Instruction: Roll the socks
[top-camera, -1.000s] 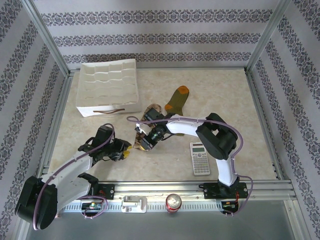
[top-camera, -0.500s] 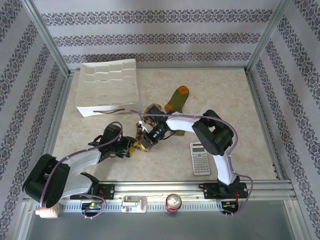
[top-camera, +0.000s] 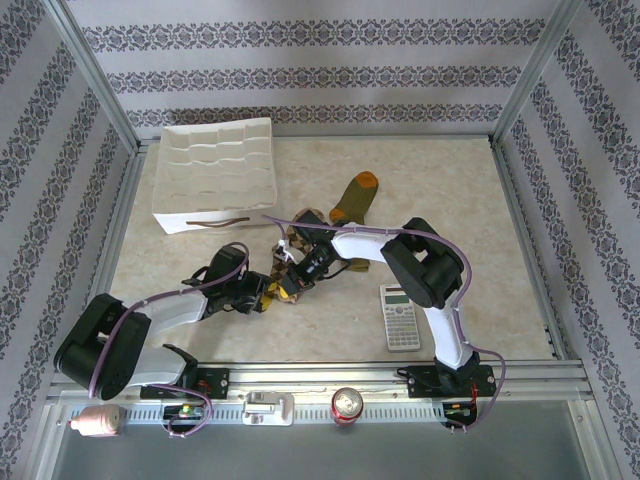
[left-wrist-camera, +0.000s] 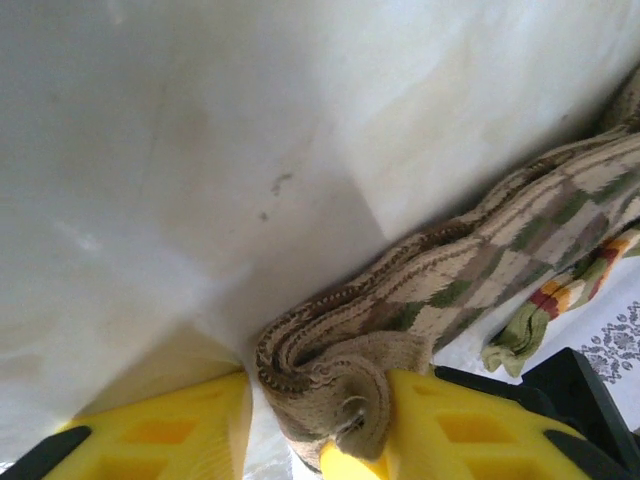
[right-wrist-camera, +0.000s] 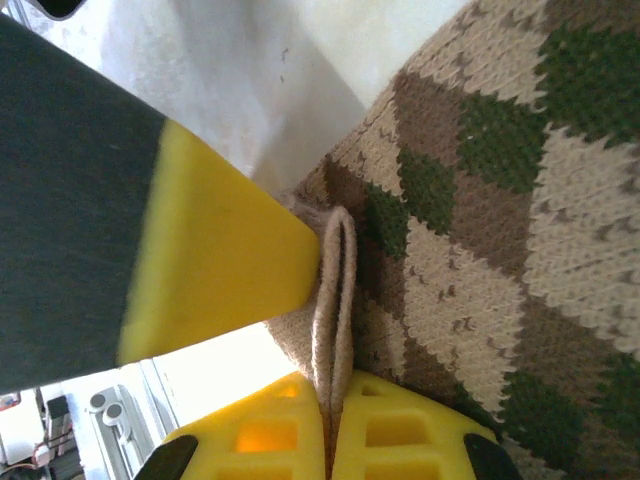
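The argyle sock (top-camera: 303, 222) lies near the middle of the table (top-camera: 450, 200), stretched from beside the olive sock (top-camera: 355, 200) down toward the arms; its near end is curled into a small roll. In the left wrist view that roll fills the space between the two yellow fingers (left-wrist-camera: 160, 430) of the left gripper (left-wrist-camera: 320, 425), and the fingers are still closing, so this gripper is not yet clamped on the rolled end. The rest of the sock runs off up and to the right, flat on the pale surface. The striped cuff of the olive sock (green, with red and orange bands) shows just beneath it at the right edge.

The right gripper (right-wrist-camera: 333, 440) has its fingers drawn together on a thin folded edge of the argyle sock, with the knit diamonds spreading away to the right; a yellow and black finger of the other gripper sits just beside that fold. From above, the two grippers meet low on the sock, the left one (top-camera: 262, 297) just to the left of the right one (top-camera: 288, 287).

The olive sock lies beyond them, its orange toe pointing to the far side. A white divided tray (top-camera: 210, 215) stands at the far left; a calculator (top-camera: 403, 317) lies near the right arm's base; a can (top-camera: 347, 404) stands on the front rail.
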